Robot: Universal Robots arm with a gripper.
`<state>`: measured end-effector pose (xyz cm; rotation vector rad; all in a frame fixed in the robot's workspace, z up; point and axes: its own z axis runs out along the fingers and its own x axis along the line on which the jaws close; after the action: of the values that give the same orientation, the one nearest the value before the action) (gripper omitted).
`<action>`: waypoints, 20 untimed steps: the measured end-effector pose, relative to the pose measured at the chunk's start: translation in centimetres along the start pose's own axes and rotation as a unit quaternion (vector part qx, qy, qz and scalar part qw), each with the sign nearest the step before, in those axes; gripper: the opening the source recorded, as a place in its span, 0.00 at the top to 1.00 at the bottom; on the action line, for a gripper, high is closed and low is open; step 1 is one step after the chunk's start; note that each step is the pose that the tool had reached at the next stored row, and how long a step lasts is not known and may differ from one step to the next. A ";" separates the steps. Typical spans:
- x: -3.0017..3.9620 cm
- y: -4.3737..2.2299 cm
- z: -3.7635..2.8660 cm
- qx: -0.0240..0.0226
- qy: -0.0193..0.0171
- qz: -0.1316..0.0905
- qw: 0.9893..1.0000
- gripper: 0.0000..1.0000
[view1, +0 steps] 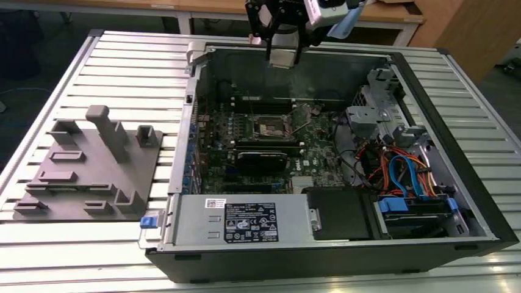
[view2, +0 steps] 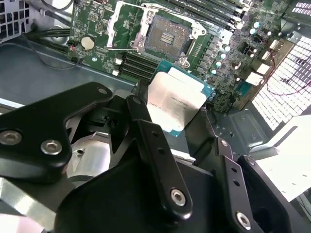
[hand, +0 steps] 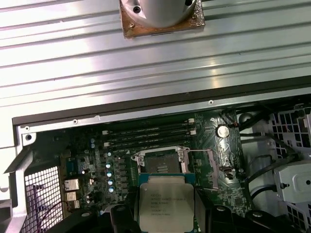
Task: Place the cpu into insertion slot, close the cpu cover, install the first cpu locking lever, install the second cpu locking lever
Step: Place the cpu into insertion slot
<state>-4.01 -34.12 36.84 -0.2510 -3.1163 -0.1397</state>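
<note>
Slatted metal table [view1: 97, 61] is carrying everything. On the exterior view's left a grey fixture plate [view1: 82, 177] is sitting. Next to it the open computer case [view1: 480, 201] is lying on its side. Gripper [view1: 285, 55] is hanging over the case's far wall, fingers [view2: 138, 109] pinching the cpu [view2: 175, 104] by its edges. Chip is sitting in the air, well apart from the socket [hand: 163, 165] on the green board. Socket is lying bare, cover frame [hand: 201, 167] swung open beside it. Coloured cables [view1: 407, 174] are bunching at the exterior view's right.
</note>
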 end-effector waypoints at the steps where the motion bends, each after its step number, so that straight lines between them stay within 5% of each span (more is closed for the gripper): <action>1: 0.00 0.00 0.00 0.000 0.000 0.000 1.000 0.46; 7: 0.01 0.00 0.01 0.000 0.000 0.004 1.000 0.46; 14: 0.03 -0.01 0.04 -0.001 -0.004 0.048 0.999 0.46; 20: 0.03 -0.01 0.04 -0.001 -0.004 0.051 0.999 0.46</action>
<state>-4.04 -34.12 36.81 -0.4096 -3.1040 -0.1407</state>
